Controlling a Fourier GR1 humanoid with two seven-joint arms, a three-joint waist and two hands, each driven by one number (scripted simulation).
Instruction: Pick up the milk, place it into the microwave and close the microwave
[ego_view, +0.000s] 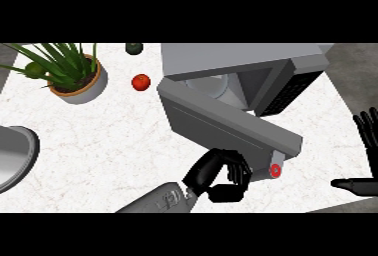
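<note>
Nearest us, our left hand curls against the open microwave door — holding nothing we can see; our right hand rests open at right.

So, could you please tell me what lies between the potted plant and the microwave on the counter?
In the head view, a small red fruit sits between the potted plant and the microwave.
</note>
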